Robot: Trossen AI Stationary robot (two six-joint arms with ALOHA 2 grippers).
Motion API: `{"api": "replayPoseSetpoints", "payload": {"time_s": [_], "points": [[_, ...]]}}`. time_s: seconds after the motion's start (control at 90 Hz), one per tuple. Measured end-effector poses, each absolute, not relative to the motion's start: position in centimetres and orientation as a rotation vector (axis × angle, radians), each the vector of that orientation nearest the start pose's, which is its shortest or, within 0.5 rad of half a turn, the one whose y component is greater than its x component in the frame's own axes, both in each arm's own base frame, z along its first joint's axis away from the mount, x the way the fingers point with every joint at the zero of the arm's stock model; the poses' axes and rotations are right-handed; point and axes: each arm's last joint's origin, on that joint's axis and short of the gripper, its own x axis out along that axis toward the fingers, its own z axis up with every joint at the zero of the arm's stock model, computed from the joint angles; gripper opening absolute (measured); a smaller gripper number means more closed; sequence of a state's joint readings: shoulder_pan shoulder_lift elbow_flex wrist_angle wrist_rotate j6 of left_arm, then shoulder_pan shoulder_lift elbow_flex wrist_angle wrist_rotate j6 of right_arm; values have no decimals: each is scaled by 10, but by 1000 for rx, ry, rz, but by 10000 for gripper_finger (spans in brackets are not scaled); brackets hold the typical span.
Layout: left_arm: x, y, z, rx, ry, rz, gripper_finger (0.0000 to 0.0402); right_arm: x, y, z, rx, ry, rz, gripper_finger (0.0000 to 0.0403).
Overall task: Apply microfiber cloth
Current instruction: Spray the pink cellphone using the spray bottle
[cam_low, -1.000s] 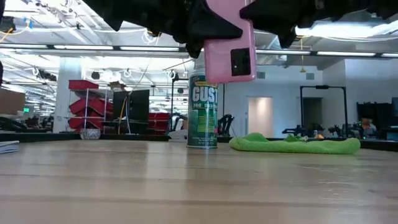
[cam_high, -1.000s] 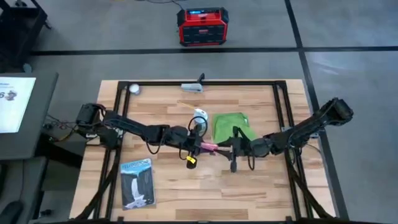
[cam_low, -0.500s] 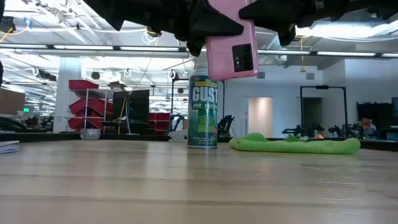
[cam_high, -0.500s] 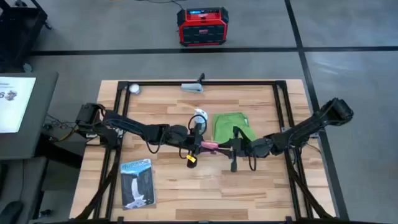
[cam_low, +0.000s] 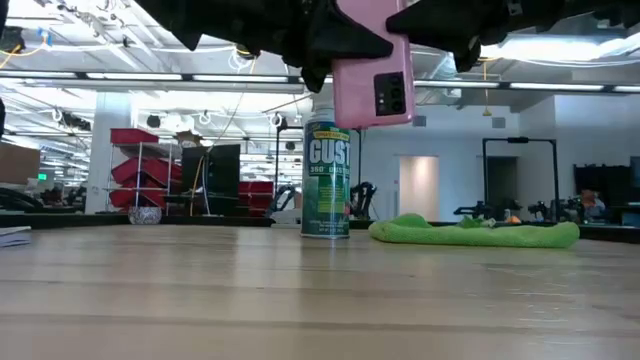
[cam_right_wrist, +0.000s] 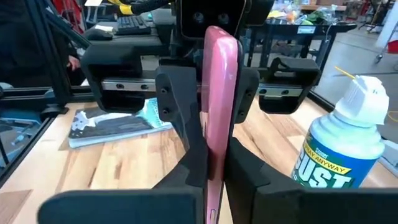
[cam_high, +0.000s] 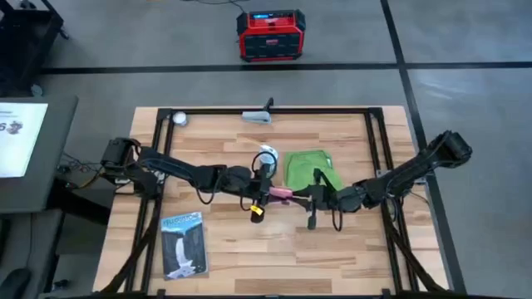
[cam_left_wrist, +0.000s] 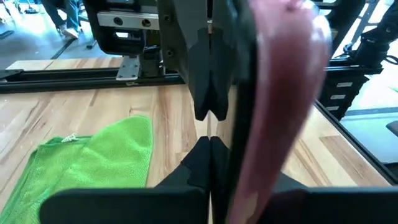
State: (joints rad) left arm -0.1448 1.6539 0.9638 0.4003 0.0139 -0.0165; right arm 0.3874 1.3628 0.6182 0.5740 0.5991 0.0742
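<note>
One microfiber cloth [cam_high: 310,168], a rumpled, soft green square, lay flat on the pale wood-plank tabletop [cam_high: 224,249], just beside one cylindrical spray can [cam_low: 326,180]. Above the tabletop's middle, the left gripper [cam_high: 268,193] and right gripper [cam_high: 301,198] both had their fingers clamped on one smooth, slim pink phone [cam_high: 280,194], held on edge.

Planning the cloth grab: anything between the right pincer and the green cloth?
No separate obstacle, but the right pincer is shut on the pink phone with the left pincer. The microfiber cloth lies uncovered beside it.
</note>
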Motion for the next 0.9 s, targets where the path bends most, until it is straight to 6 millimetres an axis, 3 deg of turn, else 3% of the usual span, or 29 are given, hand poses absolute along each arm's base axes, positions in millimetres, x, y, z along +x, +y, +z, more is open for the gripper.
{"api": "replayPoseSetpoints", "payload": {"time_s": [0.456,0.767,0.9], "points": [[358,-52,230,-45,289,-158,11,261,92,223,-19,154,-234,12],[358,-52,230,-81,281,-162,113,260,91,222,-36,164,-247,12],[358,-52,230,-82,279,-165,136,260,91,222,-36,165,-247,12]]}}
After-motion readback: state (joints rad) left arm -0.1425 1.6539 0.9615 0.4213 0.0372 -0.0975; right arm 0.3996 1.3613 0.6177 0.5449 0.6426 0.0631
